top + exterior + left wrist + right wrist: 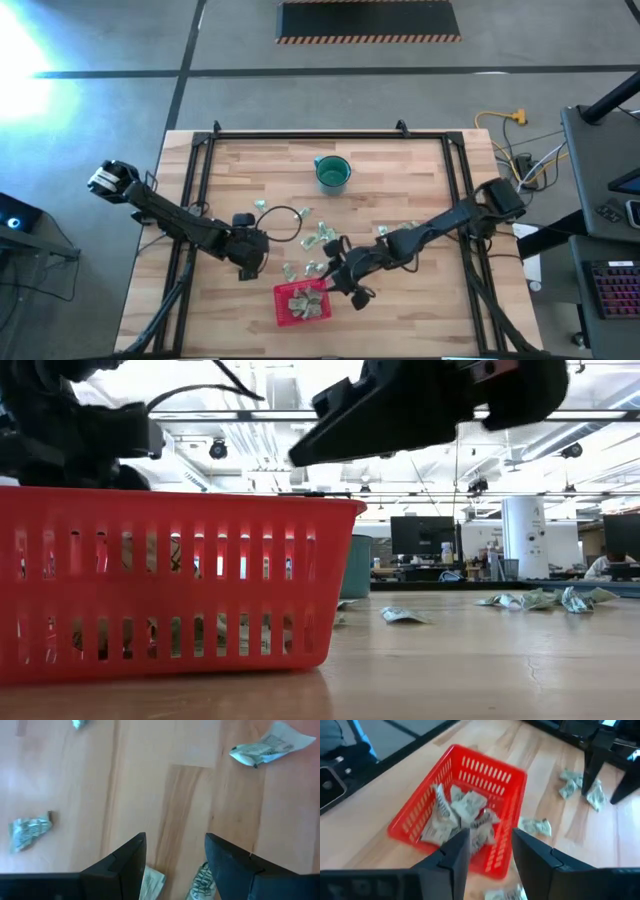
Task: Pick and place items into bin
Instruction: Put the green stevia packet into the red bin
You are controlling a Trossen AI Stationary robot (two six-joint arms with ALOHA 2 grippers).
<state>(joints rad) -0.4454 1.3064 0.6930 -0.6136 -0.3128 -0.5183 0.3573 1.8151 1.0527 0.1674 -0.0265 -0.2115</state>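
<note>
low view, nearest the lens: the red bin stands on the table, several packets showing dimly through its slotted wall; the right wrist view shows roughly five or six crumpled packets in the bin heaped inside, an exact count not being possible. right gripper hangs just above the bin's far right corner, jaws parted by a moderate gap and holding nothing. beyond the bin, the loose packets lie scattered across the middle of the table, about a dozen visible from above, some overlapping. left gripper hovers low over bare wood beside the bin, jaws open and empty, with two packets at its fingertips. farthest back stands one teal cup, apart from the scatter. judged by their creased wrappers, the packets are light, soft and somewhat slick; a pinch across the bulkier middle, fingers pressed to the wood, should hold better than a grip on a thin flap.
</note>
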